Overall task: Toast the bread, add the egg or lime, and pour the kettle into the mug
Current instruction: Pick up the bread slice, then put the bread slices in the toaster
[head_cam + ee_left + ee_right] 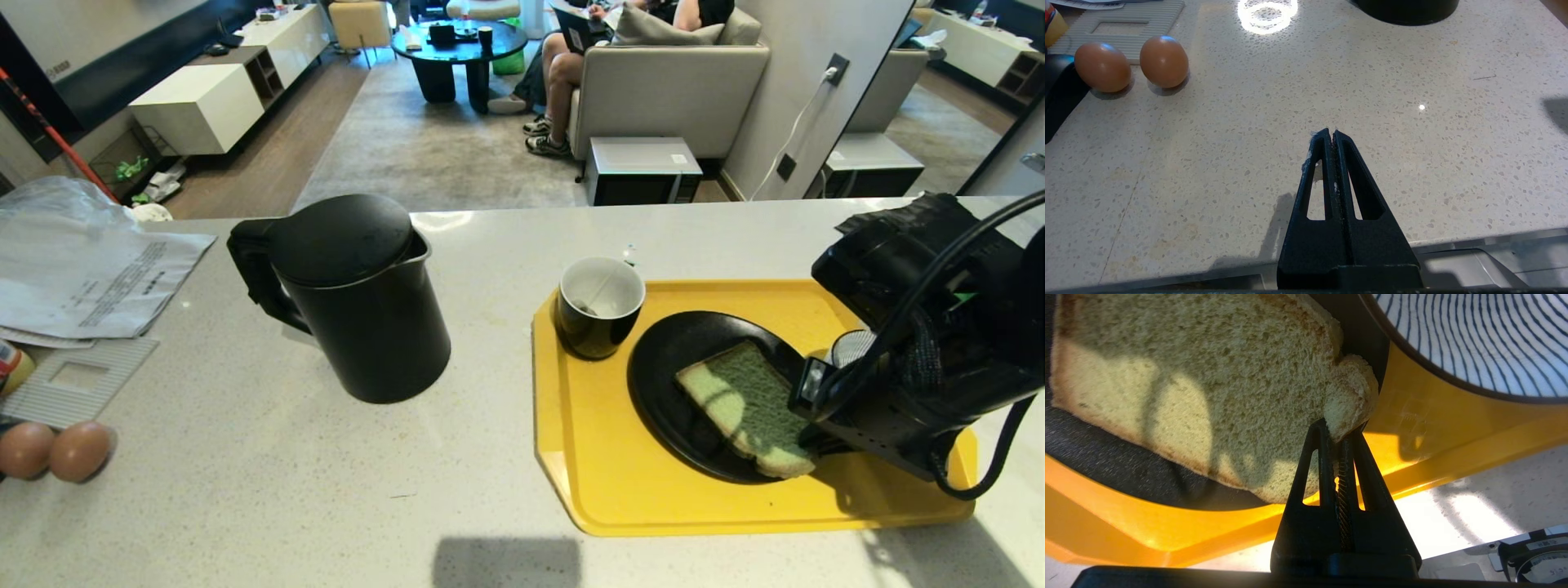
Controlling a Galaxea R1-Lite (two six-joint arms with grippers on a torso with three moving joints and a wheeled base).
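1. The right gripper (1341, 435) is clamped on a corner of the bread (1208, 388); in the right wrist view the crust bulges and folds where the two fingers pinch it.
2. In the head view the bread (747, 400) lies on a black plate (661, 384), right of centre in the frame, and the right arm comes in from the right edge, covering the slice's right side.
3. The plate sits on a yellow tray (596, 482) at lower right of the head view.
4. The mug (598, 307) stands upright on the tray's upper left corner, just beside the plate, its white inside showing.
5. The kettle (351, 298) stands on the pale counter (245, 490) left of centre, lid shut, handle pointing to the frame's left, apart from the tray.
6. A white bowl with blue stripes (1478, 339) fills the upper right of the right wrist view, near the plate's rim.
7. The left gripper (1331, 136) hangs over bare counter with its fingers pressed together and empty.
8. Two brown eggs (1133, 63) lie side by side at upper left of the left wrist view, and at the lower left edge of the head view.
9. Papers (82, 269) lie at the left edge of the head view.
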